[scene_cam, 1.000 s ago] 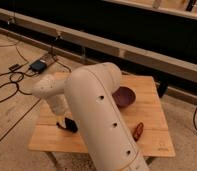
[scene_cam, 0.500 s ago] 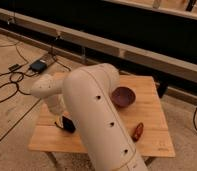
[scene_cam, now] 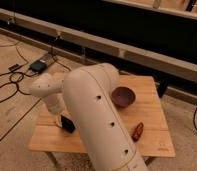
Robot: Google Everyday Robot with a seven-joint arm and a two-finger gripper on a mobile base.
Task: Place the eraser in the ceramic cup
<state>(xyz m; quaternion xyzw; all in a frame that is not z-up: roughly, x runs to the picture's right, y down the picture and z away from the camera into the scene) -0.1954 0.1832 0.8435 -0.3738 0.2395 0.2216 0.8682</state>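
Now the pincer [scene_cam: 66, 122] sits low over the wooden table [scene_cam: 152, 145], under the white wrist [scene_cam: 46, 90]. It shows only as a dark mass on or just above the boards. I cannot tell whether it stands wide or is holding something. The eraser is black too and cannot be told apart from that mass; if it is in sight at all, it is right at the pincer. Change over the last second: the thick white arm [scene_cam: 97, 115] has swung a little away from the purple bowl [scene_cam: 123, 96]. The bowl, well apart to the right of the pincer and farther back, now shows whole instead of slightly covered. The dark mass itself has barely shifted. A reddish-brown object [scene_cam: 137, 131] lies right of the pincer near the front edge, apart from it. The ceramic cup is not visible, likely hidden behind the arm. Judgement: the pick-up is not yet settled and no carry toward the cup has begun. The next move needs a confirmed hold, then a lift clear of the boards.
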